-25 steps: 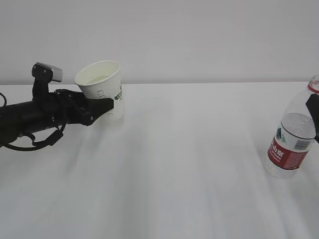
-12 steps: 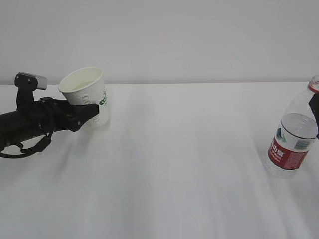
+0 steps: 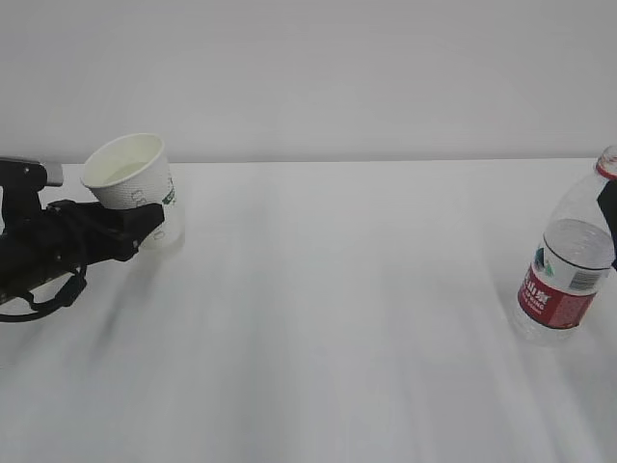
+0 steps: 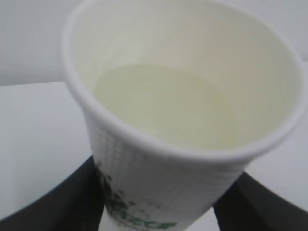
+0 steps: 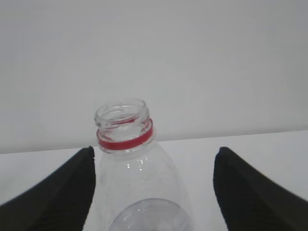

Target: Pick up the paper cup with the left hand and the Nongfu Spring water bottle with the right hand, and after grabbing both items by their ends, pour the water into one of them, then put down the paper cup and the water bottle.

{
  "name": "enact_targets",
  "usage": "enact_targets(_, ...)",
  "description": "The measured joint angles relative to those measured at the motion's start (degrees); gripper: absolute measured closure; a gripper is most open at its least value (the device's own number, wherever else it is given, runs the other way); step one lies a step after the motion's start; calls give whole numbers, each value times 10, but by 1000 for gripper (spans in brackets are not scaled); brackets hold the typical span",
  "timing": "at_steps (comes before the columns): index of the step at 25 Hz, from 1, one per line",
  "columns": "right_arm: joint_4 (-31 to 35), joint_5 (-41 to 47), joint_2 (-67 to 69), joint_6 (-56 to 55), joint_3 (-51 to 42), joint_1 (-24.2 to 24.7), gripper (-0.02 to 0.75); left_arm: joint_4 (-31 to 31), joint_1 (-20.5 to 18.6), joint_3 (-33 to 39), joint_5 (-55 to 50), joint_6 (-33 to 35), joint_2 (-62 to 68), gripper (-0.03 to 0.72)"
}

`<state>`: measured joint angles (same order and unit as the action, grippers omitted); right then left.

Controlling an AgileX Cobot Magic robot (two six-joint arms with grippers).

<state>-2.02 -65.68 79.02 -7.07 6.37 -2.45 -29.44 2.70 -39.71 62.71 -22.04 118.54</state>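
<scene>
The white paper cup (image 3: 130, 178) with a green logo leans with its mouth towards the left, low over the table at the far left. My left gripper (image 3: 147, 224) is shut on its lower part, a black finger on each side. In the left wrist view the paper cup (image 4: 159, 183) fills the frame, with pale yellowish water (image 4: 163, 106) inside. The Nongfu Spring water bottle (image 3: 567, 275), uncapped and partly full, stands at the right edge. My right gripper (image 5: 154, 192) is open around the bottle (image 5: 139, 192). Its left finger is close to the bottle and its right finger (image 5: 255, 197) is well apart.
The white table (image 3: 337, 318) stretches between the cup and the bottle, with a plain pale wall (image 3: 337, 77) behind it. The left arm's black body and cables (image 3: 39, 260) lie low along the left edge.
My left arm has carried the cup leftward and slightly lower. The bottle and the right gripper have not moved.
</scene>
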Motion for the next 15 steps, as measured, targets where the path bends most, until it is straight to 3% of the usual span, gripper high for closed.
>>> enact_targets(15,8,0,0,0,0,0,162,65,-1,43,6,26,-5,217)
